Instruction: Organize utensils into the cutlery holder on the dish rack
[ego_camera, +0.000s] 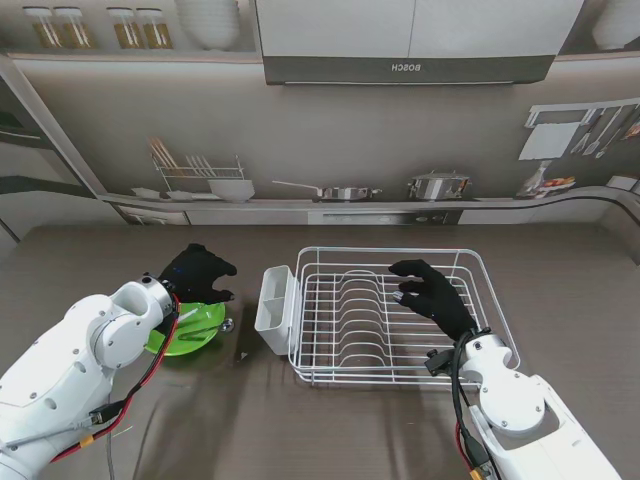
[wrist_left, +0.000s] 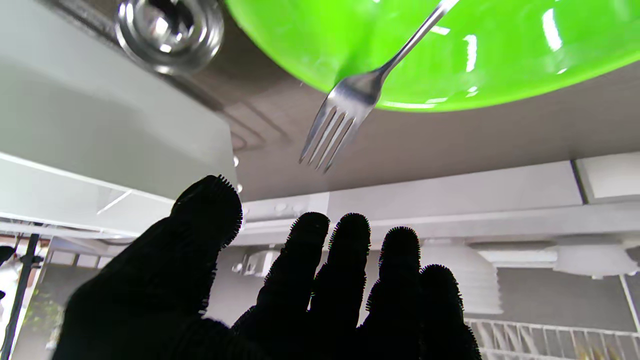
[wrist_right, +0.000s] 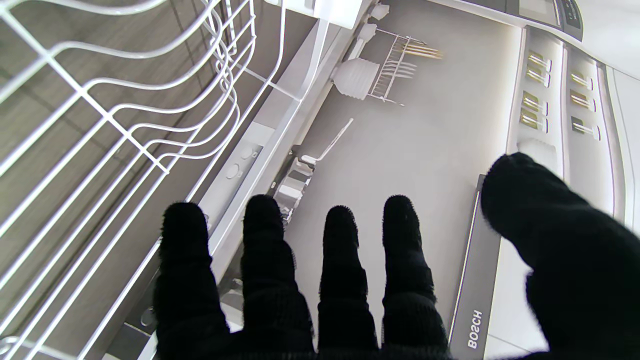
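A silver fork lies with its handle across the green plate and its tines past the rim, over the table. My left hand hovers over the plate's far edge; its fingers are spread and hold nothing. A round metal spoon bowl rests between the plate and the white cutlery holder, which hangs on the left end of the white wire dish rack. My right hand floats open above the rack's right half, over the wires.
The cutlery holder stands close to the right of the plate. A printed kitchen backdrop with shelf, pans and hood rises behind the table. Brown tabletop lies nearer to me, in front of the rack and the plate.
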